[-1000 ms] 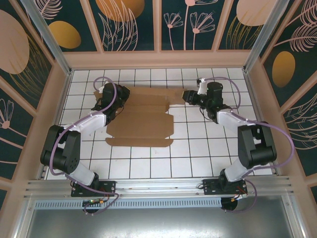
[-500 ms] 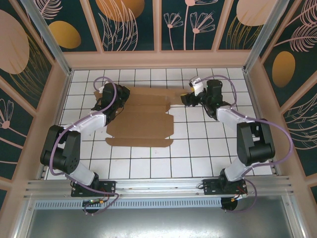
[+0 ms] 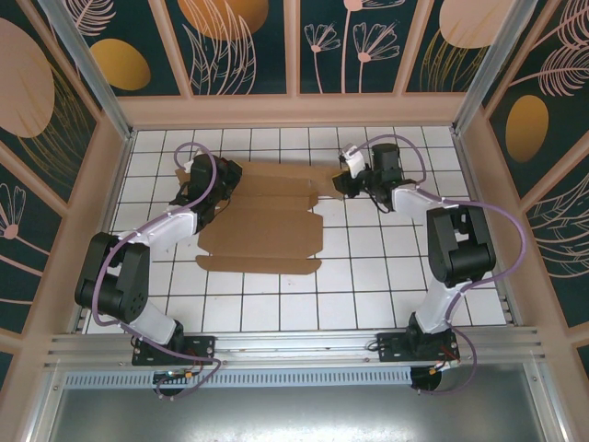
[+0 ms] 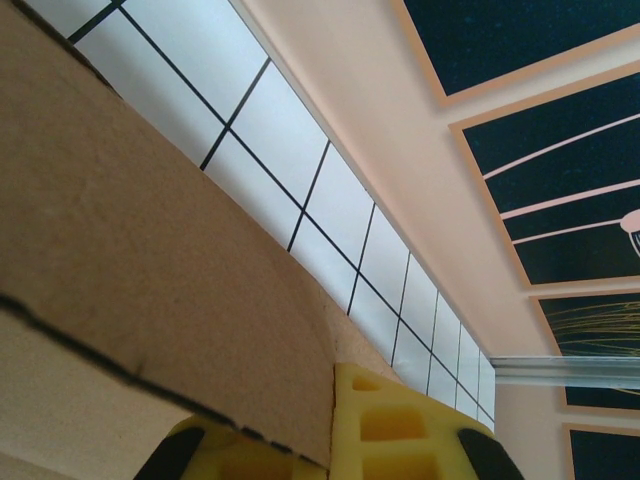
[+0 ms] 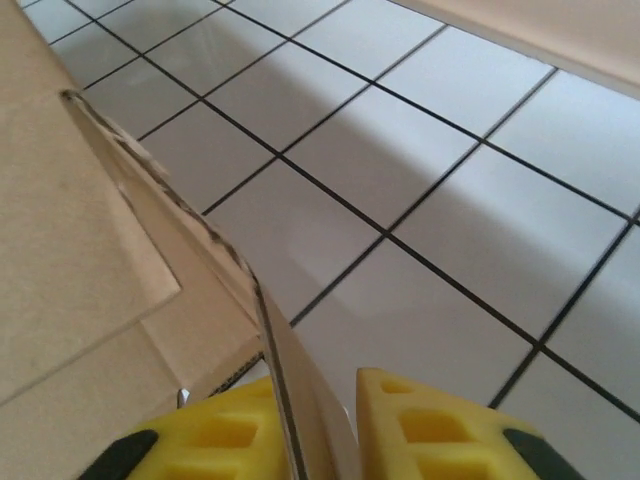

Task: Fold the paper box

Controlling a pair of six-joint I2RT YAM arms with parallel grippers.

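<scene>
The right gripper [image 5: 320,405], newly moved in, is now closing on the right flap of the paper box [image 3: 262,221]; the left gripper [image 4: 330,425] stays clamped on its left edge, so folding looks ready to start

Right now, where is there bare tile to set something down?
Widest bare tile: the strip between the paper box's near edge and the arm bases. A narrower row between the box and the back wall. Crowded: its far corners, where the left arm and right arm have their jaws at it.
</scene>
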